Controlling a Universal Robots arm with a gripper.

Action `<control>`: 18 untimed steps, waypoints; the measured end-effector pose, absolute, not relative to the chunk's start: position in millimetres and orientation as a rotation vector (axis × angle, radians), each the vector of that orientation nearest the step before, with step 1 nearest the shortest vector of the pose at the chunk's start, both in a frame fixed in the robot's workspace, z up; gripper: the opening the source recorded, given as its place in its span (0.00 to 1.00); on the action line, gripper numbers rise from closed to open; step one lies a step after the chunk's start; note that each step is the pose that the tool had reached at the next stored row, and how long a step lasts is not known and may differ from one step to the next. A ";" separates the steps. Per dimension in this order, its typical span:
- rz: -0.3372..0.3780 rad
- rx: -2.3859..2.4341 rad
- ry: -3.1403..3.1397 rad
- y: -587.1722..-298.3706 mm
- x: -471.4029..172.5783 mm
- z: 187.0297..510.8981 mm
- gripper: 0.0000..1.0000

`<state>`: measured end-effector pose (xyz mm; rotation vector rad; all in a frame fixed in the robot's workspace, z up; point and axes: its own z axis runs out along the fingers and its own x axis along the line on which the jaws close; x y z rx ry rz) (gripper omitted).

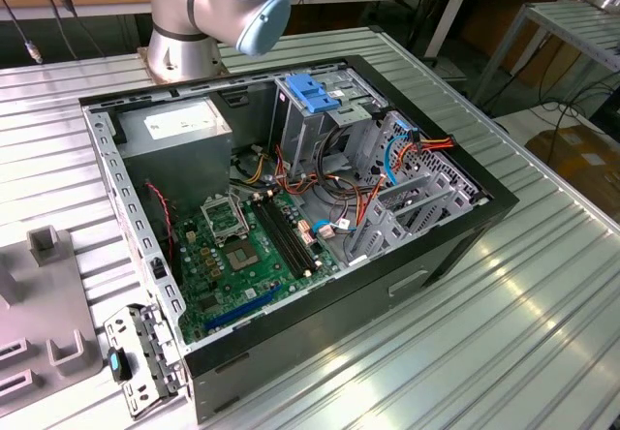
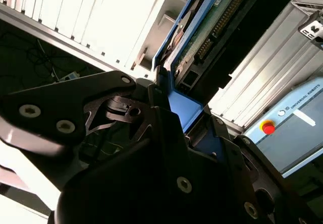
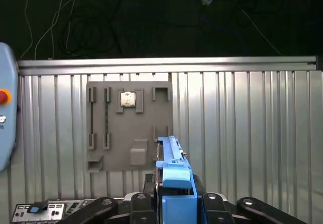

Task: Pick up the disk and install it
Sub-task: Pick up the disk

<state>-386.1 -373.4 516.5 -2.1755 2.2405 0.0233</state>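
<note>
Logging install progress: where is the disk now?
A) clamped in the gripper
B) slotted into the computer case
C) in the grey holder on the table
A: in the first wrist view the gripper holds the disk by its blue end, with the grey holder beyond it.

A line of dark capital lettering, led by a small round emblem, runs along the pale grey-blue teach pendant (image 2: 298,114) in the second wrist view, just beside its red button (image 2: 268,127); it is a maker's mark. Near it, a small white tag (image 2: 313,30) carries bold black marks, cut off at the edge. The disk (image 2: 217,19) shows its green circuit board, with any print too small to tell. In the exterior view the white sticker (image 1: 181,118) on the power-supply box (image 1: 184,149) has print too fine to make out, as do the white markings on the motherboard (image 1: 242,265). In the first wrist view the chip (image 3: 127,99) on the grey fixture plate (image 3: 128,128) bears unreadable marks.
</note>
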 end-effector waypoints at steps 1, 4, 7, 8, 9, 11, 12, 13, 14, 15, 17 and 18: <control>0.023 -2.176 2.241 -375.7 -371.4 516.5 0.37; 0.023 -2.175 2.241 -376.3 -368.6 516.5 0.37; 0.023 -2.176 2.241 -376.8 -366.6 516.5 0.37; 0.023 -2.176 2.240 -377.0 -366.1 516.4 0.37; 0.023 -2.176 2.241 -377.1 -365.4 516.5 0.37; 0.023 -2.176 2.240 -377.8 -362.3 516.5 0.37; 0.023 -2.176 2.240 -378.0 -361.5 516.5 0.37; 0.023 -2.175 2.241 -378.1 -361.0 516.5 0.37; 0.023 -2.176 2.241 -378.2 -360.5 516.5 0.37; 0.023 -2.175 2.240 -378.3 -359.9 516.5 0.37; 0.023 -2.176 2.240 -378.6 -358.8 516.5 0.37; 0.023 -2.176 2.240 -378.7 -358.3 516.5 0.37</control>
